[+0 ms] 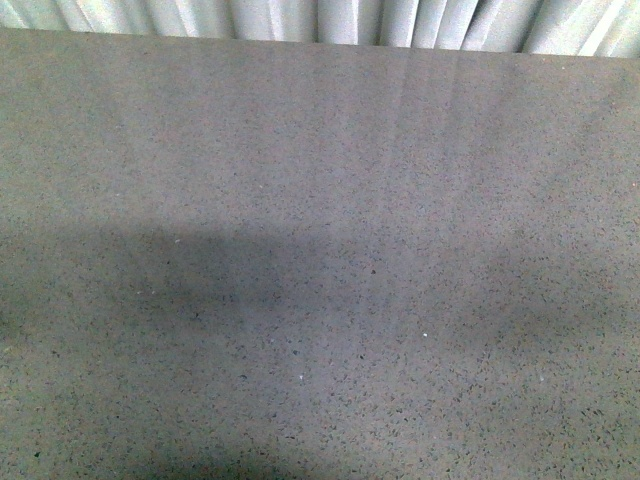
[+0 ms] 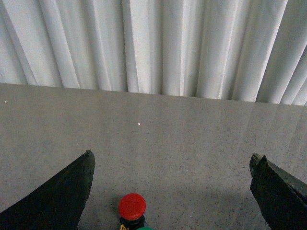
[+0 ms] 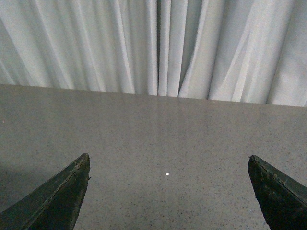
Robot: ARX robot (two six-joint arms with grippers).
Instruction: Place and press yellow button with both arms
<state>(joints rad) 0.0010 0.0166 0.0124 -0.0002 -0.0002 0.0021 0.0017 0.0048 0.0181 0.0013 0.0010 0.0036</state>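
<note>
While spread wide, empty, my left gripper [image 2: 171, 154]: alone sees red button [image 2: 132, 206] between fingers [image 2: 62, 196].
My right gripper [image 3: 169, 157]: wide, empty, over table [image 3: 168, 120].

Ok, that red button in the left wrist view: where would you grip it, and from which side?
On the red button, probably the black collar under the cap, coming down from above: it stands upright, and the round cap looks likely to slip. The left gripper is open, and the button shows between its fingers. A green thing sits close beside it; the base is cut off.
</note>
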